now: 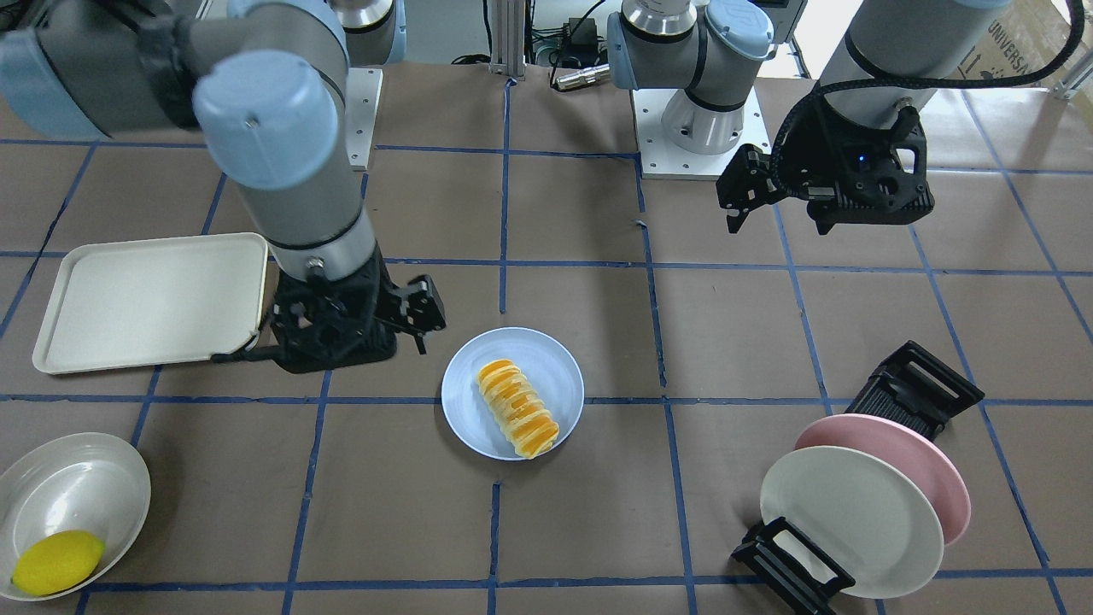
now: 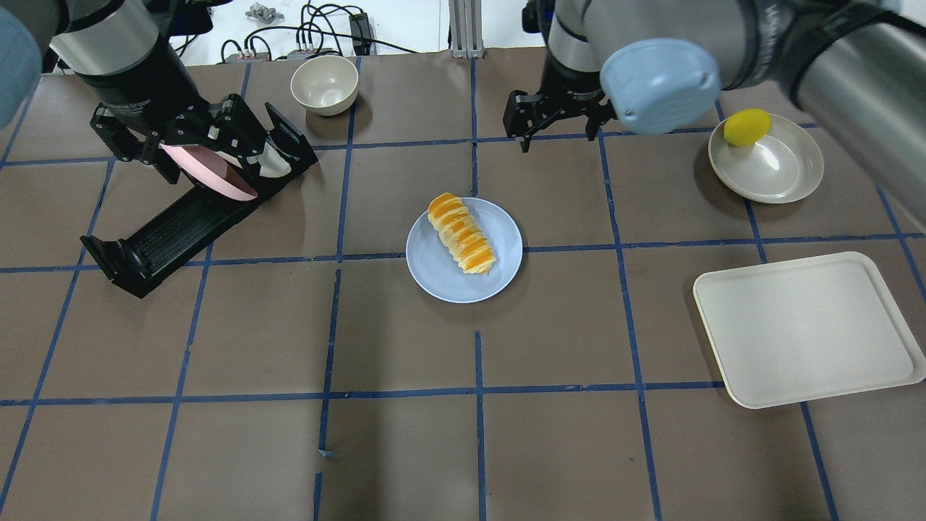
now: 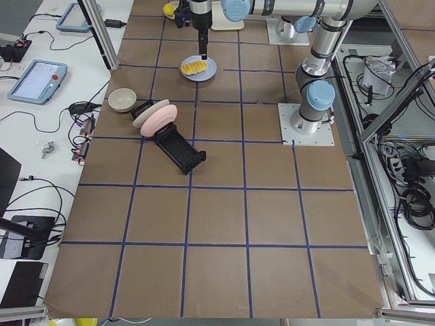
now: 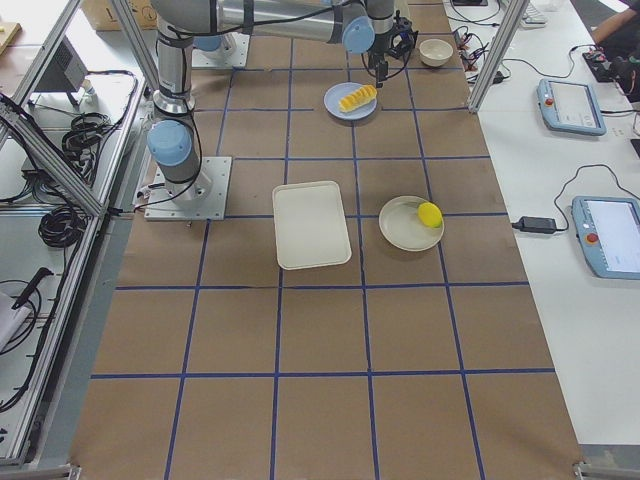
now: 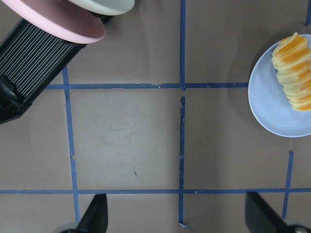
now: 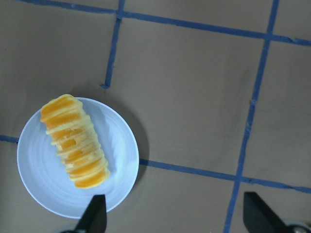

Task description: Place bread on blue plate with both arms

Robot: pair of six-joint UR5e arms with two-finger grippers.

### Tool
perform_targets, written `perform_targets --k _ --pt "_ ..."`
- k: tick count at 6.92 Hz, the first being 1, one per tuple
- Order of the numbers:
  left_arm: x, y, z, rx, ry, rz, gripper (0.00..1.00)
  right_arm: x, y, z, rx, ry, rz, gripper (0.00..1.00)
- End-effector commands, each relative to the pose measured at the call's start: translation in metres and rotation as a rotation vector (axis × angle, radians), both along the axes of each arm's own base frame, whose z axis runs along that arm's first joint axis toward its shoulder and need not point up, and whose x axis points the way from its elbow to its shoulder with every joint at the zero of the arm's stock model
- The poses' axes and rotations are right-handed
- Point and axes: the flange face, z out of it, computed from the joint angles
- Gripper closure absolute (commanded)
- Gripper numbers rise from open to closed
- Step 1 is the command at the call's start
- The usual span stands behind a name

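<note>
The bread (image 1: 517, 408), an orange-and-cream striped roll, lies on the blue plate (image 1: 546, 359) at the table's middle. Both also show in the overhead view, the bread (image 2: 461, 233) on the plate (image 2: 441, 275). My right gripper (image 1: 420, 314) is open and empty, raised beside the plate; its wrist view shows the bread (image 6: 73, 141) on the plate (image 6: 43, 179) below, left of the gap between the spread fingertips (image 6: 95, 216). My left gripper (image 1: 739, 201) is open and empty, raised well away from the plate. Its wrist view has the plate (image 5: 277, 107) at the right edge.
A black rack (image 1: 918, 384) holds a pink plate (image 1: 905, 461) and a cream-white plate (image 1: 845, 521). A cream tray (image 1: 149, 299) lies behind my right gripper. A lemon (image 1: 55, 561) sits in a shallow bowl (image 1: 73, 487). A small bowl (image 2: 324, 85) stands at the far edge.
</note>
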Motion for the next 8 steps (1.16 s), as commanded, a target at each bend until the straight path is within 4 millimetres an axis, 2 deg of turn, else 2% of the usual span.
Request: perform_targets --k 1,2,4,5,6,8 --pt "-0.001 0.009 0.007 -0.014 -0.002 -0.003 0.0 -0.071 0.043 0.042 0.058 0.013 -0.001 0.0" --pt "-0.002 0.007 0.004 -0.008 -0.005 0.007 0.0 -0.085 0.067 0.04 0.066 0.011 -0.026 0.0" --pt "-0.001 0.006 0.01 -0.022 -0.003 0.0 0.0 -0.086 0.133 0.018 0.088 0.0 -0.04 0.0" --pt "0.0 0.008 0.01 -0.022 -0.004 0.001 0.0 -0.084 0.144 0.017 0.058 -0.005 -0.043 0.0" --pt "0.0 0.008 0.012 -0.025 -0.005 0.001 0.0 -0.084 0.143 0.016 0.059 0.0 -0.042 0.0" --pt "0.0 0.01 0.01 -0.02 -0.007 0.003 0.0 -0.083 0.135 0.03 0.033 -0.004 -0.038 0.0"
